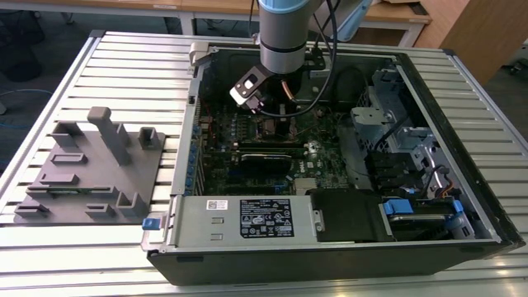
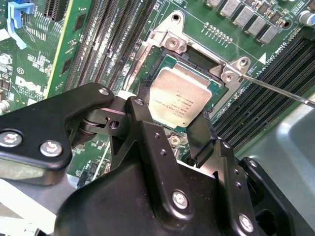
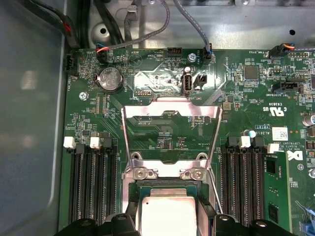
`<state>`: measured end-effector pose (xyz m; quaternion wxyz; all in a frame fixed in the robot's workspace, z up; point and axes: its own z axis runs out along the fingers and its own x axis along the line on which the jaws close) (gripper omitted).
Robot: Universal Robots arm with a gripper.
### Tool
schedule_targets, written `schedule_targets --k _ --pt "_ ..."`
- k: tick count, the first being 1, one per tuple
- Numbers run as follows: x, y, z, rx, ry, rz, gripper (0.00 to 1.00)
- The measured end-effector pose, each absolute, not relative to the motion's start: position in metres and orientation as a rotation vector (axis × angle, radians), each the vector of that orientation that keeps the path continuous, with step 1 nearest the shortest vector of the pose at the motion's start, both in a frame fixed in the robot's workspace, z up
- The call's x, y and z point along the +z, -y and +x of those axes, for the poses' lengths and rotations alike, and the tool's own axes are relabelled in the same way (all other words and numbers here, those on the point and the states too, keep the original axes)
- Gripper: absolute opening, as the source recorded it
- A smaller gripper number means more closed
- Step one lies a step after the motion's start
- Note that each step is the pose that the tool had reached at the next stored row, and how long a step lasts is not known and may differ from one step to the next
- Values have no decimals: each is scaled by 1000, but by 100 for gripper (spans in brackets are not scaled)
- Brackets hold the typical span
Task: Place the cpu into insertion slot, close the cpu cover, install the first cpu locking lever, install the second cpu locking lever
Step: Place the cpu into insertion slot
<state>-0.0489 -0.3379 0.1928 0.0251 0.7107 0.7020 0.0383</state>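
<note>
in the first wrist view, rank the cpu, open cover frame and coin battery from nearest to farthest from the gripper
1. cpu, right at the gripper.
2. cover frame, flipped open just past the cpu.
3. coin battery, farthest, beyond the cover frame's far edge.

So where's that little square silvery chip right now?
In the second wrist view the small square silvery-beige chip is at the dark, metal-rimmed square socket on the green circuit board, between two banks of long black memory slots.
</note>
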Motion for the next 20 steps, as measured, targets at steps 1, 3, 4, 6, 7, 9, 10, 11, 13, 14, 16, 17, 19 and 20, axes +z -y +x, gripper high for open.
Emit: schedule_targets --k 1,3,4,6,7,9,10,11,13,14,16,17,19,20 --pt "193 338 -49 118 -2171 2198 54" --pt "193 338 -49 118 -2171 2198 54" --pt "192 338 -49 119 -2171 2198 54" --pt "192 338 -49 118 -2171 2198 54" --pt "192 338 -49 118 -2171 2198 54" --pt "191 338 -49 118 -2171 2198 54" --pt "191 338 -49 117 -2171 2198 54" --pt "190 338 -49 117 -2171 2198 54" --pt "189 338 -49 118 -2171 2198 54" --pt "189 338 -49 118 -2171 2198 54" --pt "189 338 -49 118 -2171 2198 54" --pt "189 338 -49 118 -2171 2198 54" --pt "189 338 -49 118 -2171 2198 54" --pt "189 338 -49 118 -2171 2198 54"
